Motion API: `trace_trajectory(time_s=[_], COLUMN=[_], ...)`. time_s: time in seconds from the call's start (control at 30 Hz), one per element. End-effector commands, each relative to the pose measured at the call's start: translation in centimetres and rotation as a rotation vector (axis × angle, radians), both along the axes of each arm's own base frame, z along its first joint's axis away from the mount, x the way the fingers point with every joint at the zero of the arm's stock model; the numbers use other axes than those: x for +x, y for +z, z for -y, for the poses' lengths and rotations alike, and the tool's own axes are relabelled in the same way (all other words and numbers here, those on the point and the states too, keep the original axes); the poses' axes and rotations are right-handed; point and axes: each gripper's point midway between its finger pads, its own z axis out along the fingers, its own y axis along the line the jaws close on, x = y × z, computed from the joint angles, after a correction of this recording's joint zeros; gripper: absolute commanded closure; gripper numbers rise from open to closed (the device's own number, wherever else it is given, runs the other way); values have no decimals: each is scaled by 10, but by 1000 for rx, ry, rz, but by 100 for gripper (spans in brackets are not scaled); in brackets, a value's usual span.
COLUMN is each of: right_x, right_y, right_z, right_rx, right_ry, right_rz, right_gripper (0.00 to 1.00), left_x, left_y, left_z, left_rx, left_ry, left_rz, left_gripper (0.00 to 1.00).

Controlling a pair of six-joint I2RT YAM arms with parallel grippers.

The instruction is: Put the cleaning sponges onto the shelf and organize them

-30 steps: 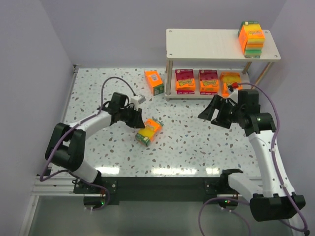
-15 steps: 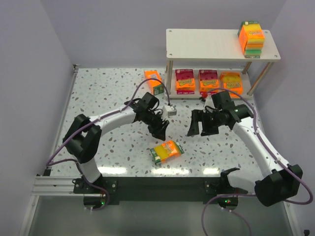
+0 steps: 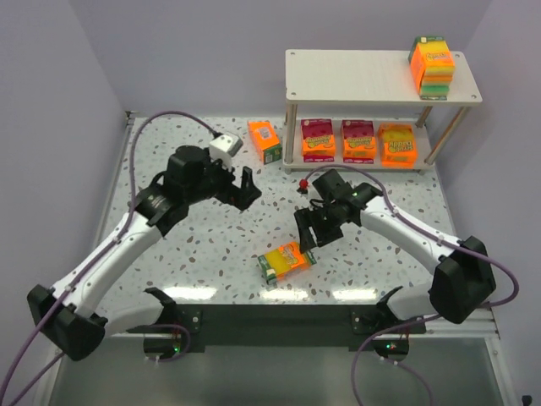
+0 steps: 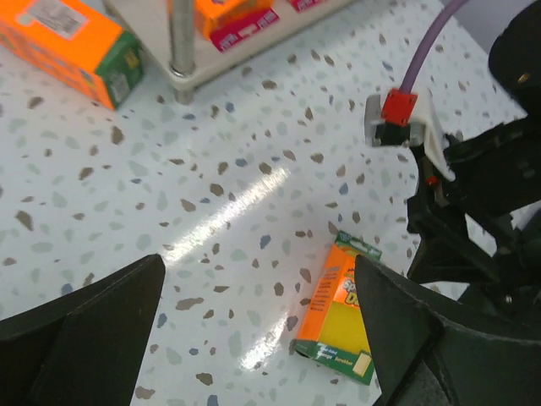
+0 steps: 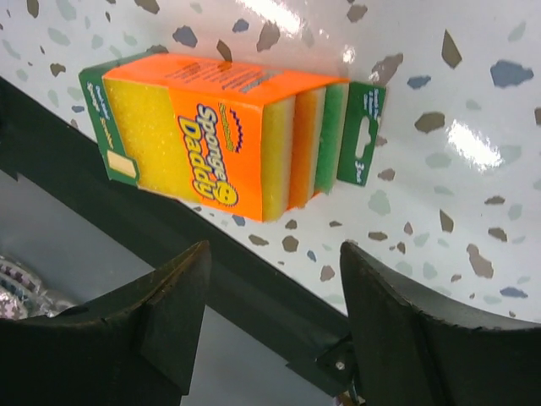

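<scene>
One cleaning sponge pack (image 3: 286, 260), orange with a yellow face and green ends, lies flat near the table's front edge. My right gripper (image 3: 308, 230) hovers just behind it, open and empty; in the right wrist view the pack (image 5: 220, 135) sits beyond the gripper (image 5: 275, 304). My left gripper (image 3: 245, 190) stands open and empty, farther back left; its view shows the same pack (image 4: 342, 317) low on the right. A second loose pack (image 3: 265, 140) lies left of the shelf (image 3: 380, 76). Three packs (image 3: 357, 139) rest on its lower board, and a stack (image 3: 432, 63) sits top right.
The shelf's front left leg (image 4: 180, 42) stands near the loose orange pack (image 4: 72, 46). The right arm (image 4: 473, 194), with its red-tipped cable plug, fills the right of the left wrist view. The table's dark front edge (image 5: 254, 288) runs close under the near pack.
The left gripper opened and rose away from the pack near the front edge. The right arm swung from the shelf toward that pack.
</scene>
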Motion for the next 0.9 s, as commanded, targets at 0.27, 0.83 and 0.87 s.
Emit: trace_trajectory(time_s=[0.27,0.83,0.87], right_x=[34,2,3], right_y=[-35,-38,-32], right_z=[-38,-44,-45], right_rx=[43,84,89], right_ry=[85,66,59], right_rz=[25,-105,-98], right_gripper=[43,100,100], left_x=[-7,-11,-10], left_y=[5,1,2], left_z=[-55,-77,-80], left_rx=[-58,-18,-15], left_ry=[274,324,337], left_rz=[-16,3,11], left_gripper=[0,0,0])
